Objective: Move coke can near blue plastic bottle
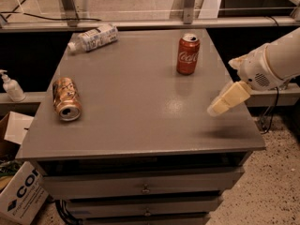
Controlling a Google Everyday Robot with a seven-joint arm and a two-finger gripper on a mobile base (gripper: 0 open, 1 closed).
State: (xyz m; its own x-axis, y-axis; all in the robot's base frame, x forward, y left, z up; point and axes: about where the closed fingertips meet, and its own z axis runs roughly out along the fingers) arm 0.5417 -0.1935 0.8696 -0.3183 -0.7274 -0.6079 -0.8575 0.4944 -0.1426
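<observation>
While the coke can (188, 54) stands upright at the far right of the worktop (140, 125), long axis vertical and silver top up, the gripper (226, 101) hovers over the right edge, well apart from it; whether it is open or closed I cannot tell. To reach well, it should probably come in level, straddle the can at mid-height and close squarely, keeping it upright for the carry to the bottle (93, 37) lying at the far left corner.

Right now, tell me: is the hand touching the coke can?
No, the hand hovers above the table's right side, apart from the coke can.
</observation>
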